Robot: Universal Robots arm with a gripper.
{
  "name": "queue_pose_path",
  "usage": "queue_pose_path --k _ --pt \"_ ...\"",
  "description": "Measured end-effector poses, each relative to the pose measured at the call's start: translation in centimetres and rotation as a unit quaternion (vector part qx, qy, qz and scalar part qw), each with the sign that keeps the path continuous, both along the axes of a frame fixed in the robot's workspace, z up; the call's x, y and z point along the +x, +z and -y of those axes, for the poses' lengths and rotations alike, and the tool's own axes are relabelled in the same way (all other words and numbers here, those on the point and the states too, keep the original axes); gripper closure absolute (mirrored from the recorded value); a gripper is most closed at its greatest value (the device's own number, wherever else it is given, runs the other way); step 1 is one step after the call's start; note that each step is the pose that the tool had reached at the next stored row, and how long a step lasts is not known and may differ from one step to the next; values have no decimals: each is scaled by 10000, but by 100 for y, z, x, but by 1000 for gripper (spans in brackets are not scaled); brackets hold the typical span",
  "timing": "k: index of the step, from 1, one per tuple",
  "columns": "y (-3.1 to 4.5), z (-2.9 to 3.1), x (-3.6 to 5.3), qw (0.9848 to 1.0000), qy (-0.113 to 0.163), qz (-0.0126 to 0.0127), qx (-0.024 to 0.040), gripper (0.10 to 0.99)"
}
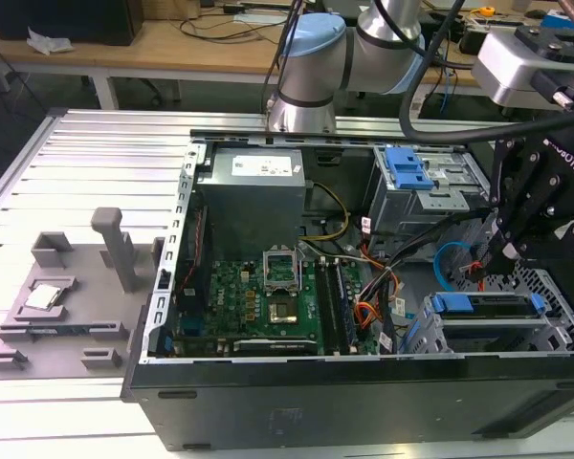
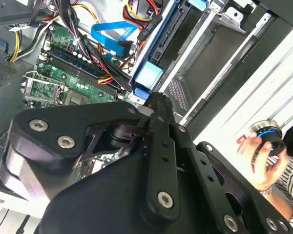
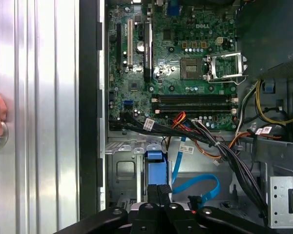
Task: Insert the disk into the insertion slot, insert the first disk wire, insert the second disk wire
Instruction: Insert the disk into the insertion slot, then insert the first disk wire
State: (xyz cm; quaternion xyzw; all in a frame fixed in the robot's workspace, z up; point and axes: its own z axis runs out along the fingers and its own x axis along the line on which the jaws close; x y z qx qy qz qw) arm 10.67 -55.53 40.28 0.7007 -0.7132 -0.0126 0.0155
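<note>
Entry 1, the disk point(image 1: 488, 306): you will find it standing on its edge in the insertion slot point(image 1: 555, 320), in the corner of the open computer case point(image 1: 268, 411) toward the exterior view's right. Its long axis runs across the exterior view, with the blue carrier end pointing to that view's left, toward the motherboard point(image 1: 249, 296).

Entry 2, the gripper point(image 1: 485, 260): your fingers point(image 3: 154, 195) are pressed together with nothing seen between them. The tips are just above the carrier's blue end, near a looped blue cable point(image 3: 195, 180).

Entry 3: the case rests on the slatted tabletop point(image 1: 96, 163).
</note>
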Motion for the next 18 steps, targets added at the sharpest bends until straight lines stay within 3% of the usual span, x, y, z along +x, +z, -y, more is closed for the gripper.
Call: queue_pose_path --k 3,7,11,13,18 --pt "-6 0 15 10000 0 0 1 980" --pt "-88 -15 247 10000 0 -6 0 980" --pt "-160 -151 459 10000 1 -17 0 980" --pt "-257 -230 475 10000 -55 -22 -1 980" --pt "-297 -277 476 9999 -113 -22 0 980"
